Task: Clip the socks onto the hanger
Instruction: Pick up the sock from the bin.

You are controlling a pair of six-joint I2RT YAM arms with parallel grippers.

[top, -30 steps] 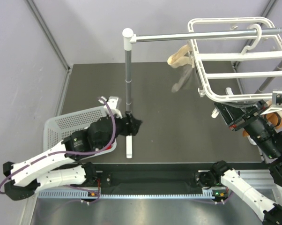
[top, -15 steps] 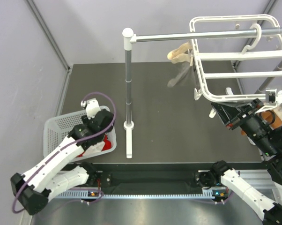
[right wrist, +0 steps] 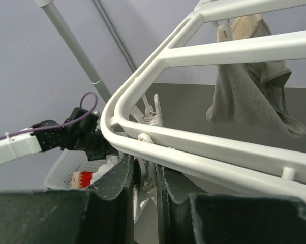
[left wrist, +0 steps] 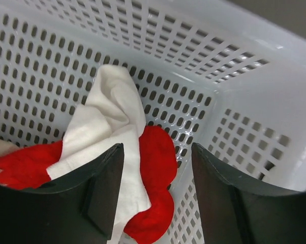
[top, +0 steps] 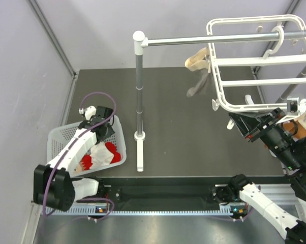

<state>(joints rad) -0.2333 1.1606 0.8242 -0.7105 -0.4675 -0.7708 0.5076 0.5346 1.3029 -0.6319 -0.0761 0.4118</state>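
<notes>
**Left pincer (left wrist: 156, 152) in the basket (left wrist: 234, 101) corner; right pincer (right wrist: 148, 190) at the hanger (right wrist: 204, 152) rail.**
The left pincer hangs part open and holds nothing. It sits just above a white sock (left wrist: 110, 117) draped over a red sock (left wrist: 160, 178), both lying against the perforated wall near the corner. The right pincer is closed to a narrow slit on a peg (right wrist: 149, 170) under the rail's curved corner. A grey sock (right wrist: 249, 96) hangs from a farther crossbar. A broad stretch of desk (top: 193, 132) separates the pole (top: 139, 91) from the right arm.
</notes>
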